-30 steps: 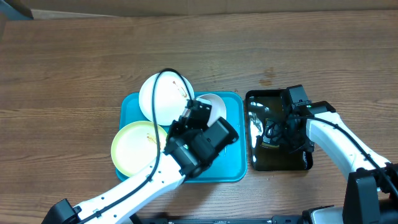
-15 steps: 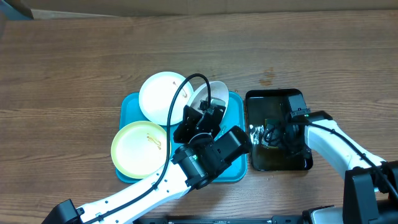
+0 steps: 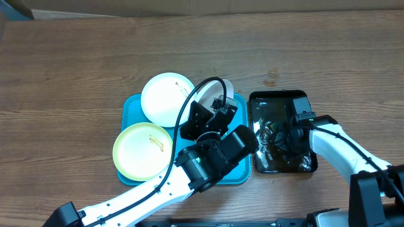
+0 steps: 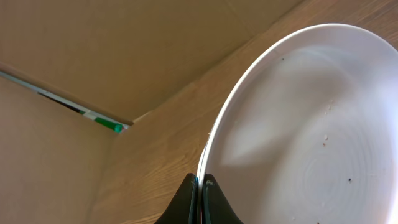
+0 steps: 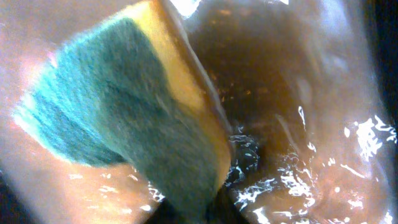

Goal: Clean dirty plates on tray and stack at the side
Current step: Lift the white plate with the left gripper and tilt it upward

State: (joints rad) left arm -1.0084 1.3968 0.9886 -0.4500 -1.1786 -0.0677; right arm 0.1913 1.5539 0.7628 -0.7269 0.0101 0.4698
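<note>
In the left wrist view my left gripper (image 4: 201, 182) is shut on the rim of a white plate (image 4: 311, 124), which is tilted up on edge. From overhead only a sliver of this plate (image 3: 228, 88) shows behind the left gripper (image 3: 211, 116), over the back right of the turquoise tray (image 3: 128, 106). Another white plate (image 3: 165, 98) lies at the tray's back left, and a pale yellow plate (image 3: 142, 150) at its front left. My right gripper (image 3: 281, 135) is down in the black tray, its jaws (image 5: 199, 208) closed on a green and yellow sponge (image 5: 124, 118) in brownish water.
The black tray (image 3: 278, 96) holds shiny water and sits just right of the turquoise tray. Bare wooden table (image 3: 76, 69) lies to the left and behind. A cardboard wall (image 4: 93, 50) stands at the table's far edge.
The left arm has tipped the white plate up and carried it a little right. The right gripper has closed on the sponge in the black tray.
</note>
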